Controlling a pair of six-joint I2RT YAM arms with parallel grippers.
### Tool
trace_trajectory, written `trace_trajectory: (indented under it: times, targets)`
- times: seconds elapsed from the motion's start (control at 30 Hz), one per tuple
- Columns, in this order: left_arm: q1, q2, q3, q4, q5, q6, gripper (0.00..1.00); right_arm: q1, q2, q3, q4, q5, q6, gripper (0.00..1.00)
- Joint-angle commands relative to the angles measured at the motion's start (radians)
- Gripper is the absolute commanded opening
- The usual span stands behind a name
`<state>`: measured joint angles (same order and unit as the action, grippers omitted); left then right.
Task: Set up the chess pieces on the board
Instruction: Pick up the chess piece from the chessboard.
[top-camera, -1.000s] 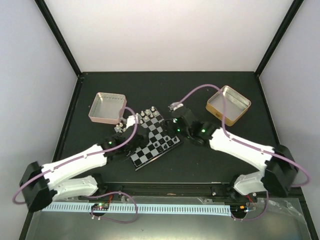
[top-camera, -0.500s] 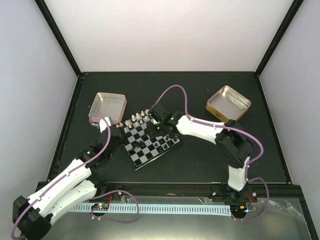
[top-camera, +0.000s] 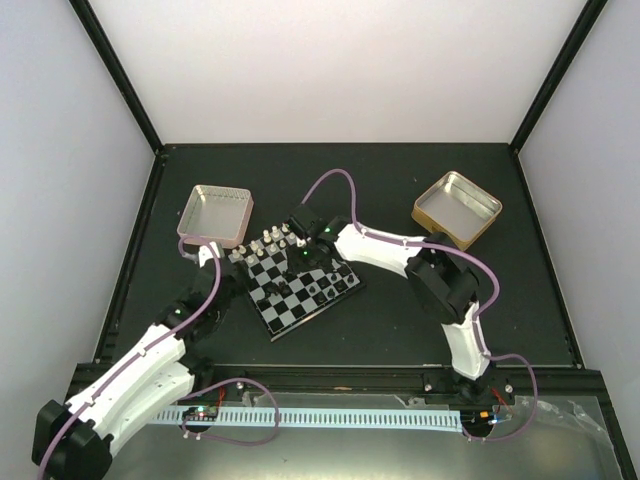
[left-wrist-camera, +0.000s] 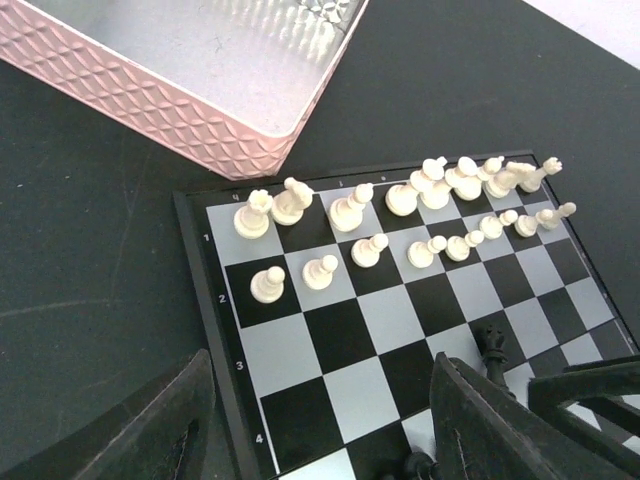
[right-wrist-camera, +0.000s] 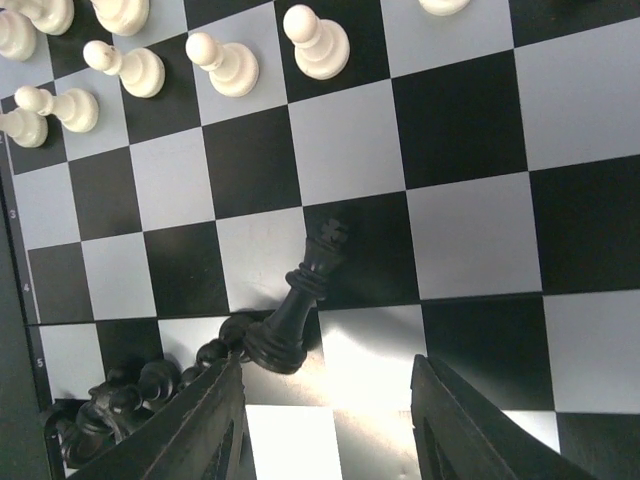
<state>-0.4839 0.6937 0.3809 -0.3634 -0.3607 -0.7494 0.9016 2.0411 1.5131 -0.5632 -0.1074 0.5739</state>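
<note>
The board (top-camera: 300, 300) lies at the table's middle. White pieces (top-camera: 265, 243) stand in two rows along its far-left edge, also in the left wrist view (left-wrist-camera: 420, 195). Black pieces (top-camera: 322, 290) stand loosely near the middle. My right gripper (top-camera: 300, 262) hovers open over the board. In the right wrist view the gripper (right-wrist-camera: 325, 430) is empty, with a black king (right-wrist-camera: 300, 305) standing just ahead of its left finger (right-wrist-camera: 205, 430). My left gripper (top-camera: 232, 295) is open and empty at the board's left edge, its fingers straddling the rim in the left wrist view (left-wrist-camera: 330, 440).
An empty pink tin (top-camera: 215, 215) stands just beyond the board's left corner, close in the left wrist view (left-wrist-camera: 190, 110). A gold tin (top-camera: 457, 208) stands at the back right. More black pieces (right-wrist-camera: 130, 395) huddle by the right gripper's left finger.
My right gripper has swung left from beside the board to over it, elbow folding up. My left arm has drawn back towards the near left, off the board's left corner.
</note>
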Motion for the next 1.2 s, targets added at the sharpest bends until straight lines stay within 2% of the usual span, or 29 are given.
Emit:
trace_trajectory:
  times: [0.0,0.27,0.4,0.67,1.03,1.17]
  targets:
    - [0.013,-0.01,-0.018,0.068,0.027,0.013,0.61,0.009,0.041,0.06,-0.055,0.016,-0.039,0.47]
    - [0.013,-0.023,-0.036,0.084,0.032,0.013,0.61,0.021,0.098,0.118,-0.092,0.04,-0.065,0.46]
    - [0.013,-0.025,-0.038,0.084,0.031,0.011,0.67,0.025,0.114,0.121,-0.105,0.066,-0.07,0.45]
    - [0.014,-0.036,-0.041,0.088,0.045,0.018,0.68,0.024,0.063,0.03,-0.063,0.134,-0.101,0.36]
    - [0.013,-0.041,-0.046,0.101,0.054,0.028,0.7,0.026,0.083,0.019,-0.021,0.126,-0.169,0.27]
    - [0.013,-0.037,-0.047,0.106,0.054,0.03,0.71,0.026,0.086,0.009,0.0,0.126,-0.182,0.2]
